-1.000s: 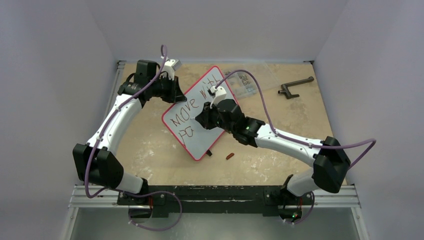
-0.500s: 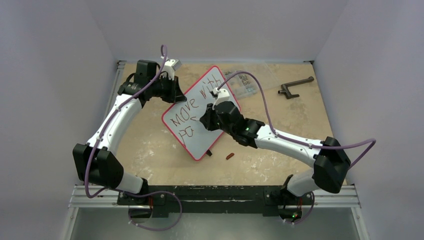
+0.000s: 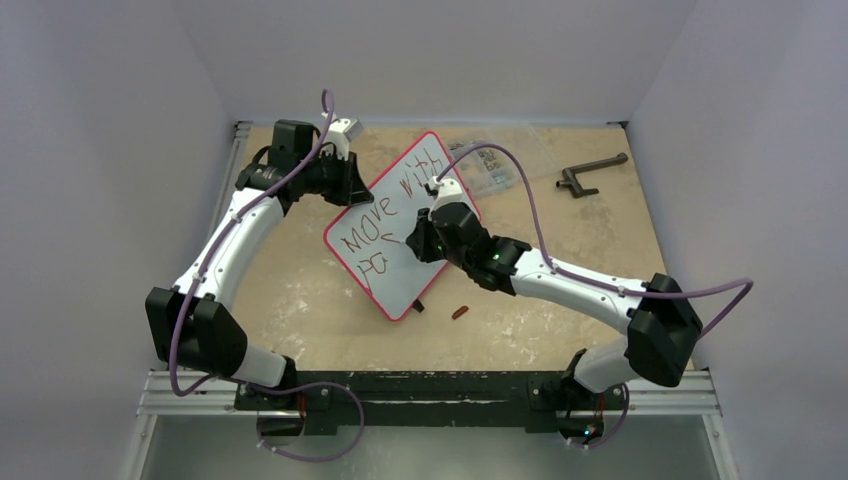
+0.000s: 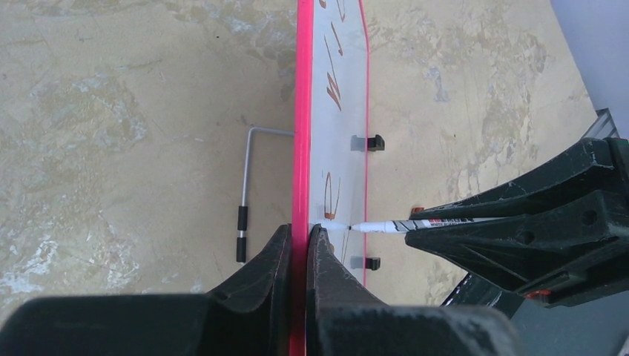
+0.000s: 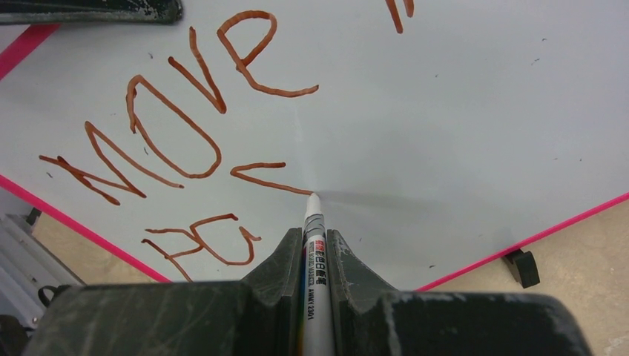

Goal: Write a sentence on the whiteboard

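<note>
Since the large white, red-rimmed whiteboard sits askew on the tan table with my left gripper clamped on its edge, I judge that grip must hold firm against the pen's push. The reddish-brown handwritten sentence shows "MOVE" over a partial second row; the thin white marker pen, pinched in my right gripper, touches the end of an open stroke. Light, even strokes are advised.

Top external view is looking steeply down from above the near edge, taking in the whole table from afar. Left wrist view is sighting closely along the whiteboard, edge-on. Right wrist view is facing its written face closely. All three are sharing the whiteboard; both wrist views are sharing the marker.
</note>
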You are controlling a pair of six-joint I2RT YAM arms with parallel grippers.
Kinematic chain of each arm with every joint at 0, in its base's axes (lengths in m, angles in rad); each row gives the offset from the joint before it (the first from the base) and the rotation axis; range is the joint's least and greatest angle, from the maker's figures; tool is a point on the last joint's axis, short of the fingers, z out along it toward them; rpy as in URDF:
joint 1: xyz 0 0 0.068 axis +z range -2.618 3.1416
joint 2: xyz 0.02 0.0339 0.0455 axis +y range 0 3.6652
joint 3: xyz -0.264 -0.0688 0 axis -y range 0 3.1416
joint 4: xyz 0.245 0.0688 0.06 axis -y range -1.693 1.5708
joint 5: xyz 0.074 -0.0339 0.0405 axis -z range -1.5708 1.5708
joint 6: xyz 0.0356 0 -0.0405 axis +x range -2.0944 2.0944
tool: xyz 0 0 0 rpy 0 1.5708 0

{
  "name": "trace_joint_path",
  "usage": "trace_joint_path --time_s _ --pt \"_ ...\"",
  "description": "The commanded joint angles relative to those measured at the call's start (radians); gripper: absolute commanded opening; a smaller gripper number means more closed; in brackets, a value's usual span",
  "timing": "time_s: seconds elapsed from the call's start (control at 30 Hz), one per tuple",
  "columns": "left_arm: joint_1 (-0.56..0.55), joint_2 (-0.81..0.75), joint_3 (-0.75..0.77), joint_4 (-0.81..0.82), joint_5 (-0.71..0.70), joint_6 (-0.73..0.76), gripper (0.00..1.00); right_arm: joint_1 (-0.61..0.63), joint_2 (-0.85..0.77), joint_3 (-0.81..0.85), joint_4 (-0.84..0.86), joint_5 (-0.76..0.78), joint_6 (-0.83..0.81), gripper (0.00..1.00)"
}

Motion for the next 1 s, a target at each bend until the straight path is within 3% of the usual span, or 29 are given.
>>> trace_joint_path --time_s 0.0,0.4,0.67,0.97 --pt "-0.012 -0.028 0.004 -0.014 -0.073 0.055 0.00 -0.004 -0.004 -0.023 0.021 -0.102 -0.056 0.00" --pt "-0.012 -0.029 0.004 -0.016 -0.075 0.055 0.00 -0.004 -0.047 -0.048 0.054 -0.196 -0.085 0.00" --pt "-0.012 -0.029 0.006 -0.016 -0.078 0.057 0.00 -0.023 -0.157 -0.087 0.122 -0.156 -0.084 0.00" --pt "-0.011 -0.022 0.009 -0.019 -0.081 0.058 0.00 -0.115 -0.141 -0.030 0.116 -0.106 -0.081 0.00"
